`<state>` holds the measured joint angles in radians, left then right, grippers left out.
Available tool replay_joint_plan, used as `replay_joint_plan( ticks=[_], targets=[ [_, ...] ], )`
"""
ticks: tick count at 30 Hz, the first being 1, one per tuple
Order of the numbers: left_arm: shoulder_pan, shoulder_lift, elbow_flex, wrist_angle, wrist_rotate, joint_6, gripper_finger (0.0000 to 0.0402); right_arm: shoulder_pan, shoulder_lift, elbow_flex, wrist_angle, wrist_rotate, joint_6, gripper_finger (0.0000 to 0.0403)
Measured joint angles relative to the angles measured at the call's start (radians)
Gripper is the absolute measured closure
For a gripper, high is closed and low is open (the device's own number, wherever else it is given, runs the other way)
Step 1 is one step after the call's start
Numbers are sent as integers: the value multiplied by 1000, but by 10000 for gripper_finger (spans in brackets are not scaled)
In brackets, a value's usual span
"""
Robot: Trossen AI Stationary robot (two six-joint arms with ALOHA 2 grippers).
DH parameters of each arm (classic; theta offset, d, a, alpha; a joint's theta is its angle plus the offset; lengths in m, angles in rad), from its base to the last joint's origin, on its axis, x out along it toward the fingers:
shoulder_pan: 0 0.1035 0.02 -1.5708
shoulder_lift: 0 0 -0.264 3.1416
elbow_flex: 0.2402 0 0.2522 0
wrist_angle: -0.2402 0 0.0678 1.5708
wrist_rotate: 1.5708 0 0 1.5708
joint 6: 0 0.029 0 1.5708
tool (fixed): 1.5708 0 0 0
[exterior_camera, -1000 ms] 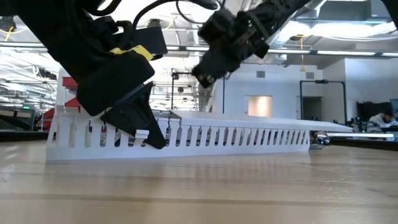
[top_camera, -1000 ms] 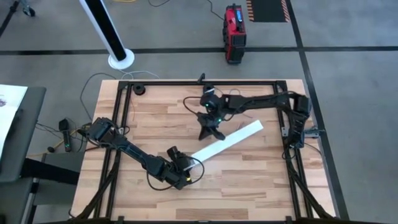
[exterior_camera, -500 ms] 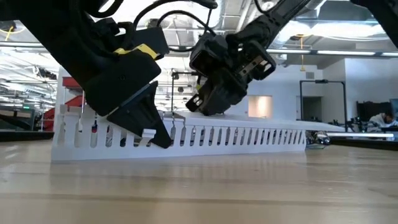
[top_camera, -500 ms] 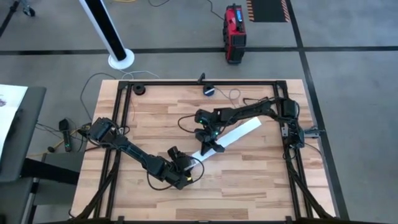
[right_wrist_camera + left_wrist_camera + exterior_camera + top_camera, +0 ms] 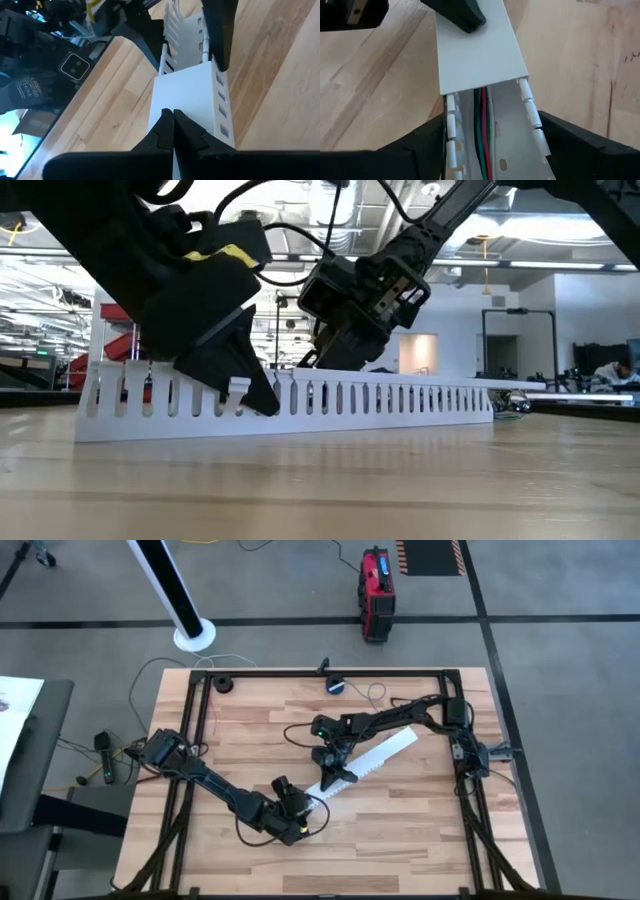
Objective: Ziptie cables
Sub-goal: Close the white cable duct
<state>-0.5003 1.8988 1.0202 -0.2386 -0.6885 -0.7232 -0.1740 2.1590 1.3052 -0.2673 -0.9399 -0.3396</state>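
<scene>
Our left hand (image 5: 298, 816) straddles the open end of the slotted white duct (image 5: 372, 755), fingers spread around it, where the cables (image 5: 481, 131) lie. Our right hand (image 5: 172, 120), fingers pressed together and empty, presses its cover (image 5: 477, 55); we should push evenly, without pinching wires.

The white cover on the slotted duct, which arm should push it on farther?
Probably right: the right gripper, shut, already presses on the white cover, while the left gripper straddles the slotted duct's open end.
</scene>
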Motion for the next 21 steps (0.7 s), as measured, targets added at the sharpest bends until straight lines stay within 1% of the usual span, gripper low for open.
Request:
replay_joint_plan(
  ticks=[3, 7, 11, 16, 21],
  targets=[
    [5, 0, 0, -12, 2, -114, 125, -5, 0, -1, 12, 3, 16, 403],
    [6, 0, 0, -61, -4, -304, 125, -6, 2, -1, 20, 2, 18, 403],
    [-7, 2, -22, -57, -77, -423, 125, -7, 1, -1, 29, 11, 18, 403],
    [-16, 3, -28, -58, -115, -437, 125, -14, 1, -2, 34, 17, 25, 403],
    [-35, 6, -30, -47, -207, -430, 125, -15, 1, -2, 42, 20, 41, 403]
  ],
)
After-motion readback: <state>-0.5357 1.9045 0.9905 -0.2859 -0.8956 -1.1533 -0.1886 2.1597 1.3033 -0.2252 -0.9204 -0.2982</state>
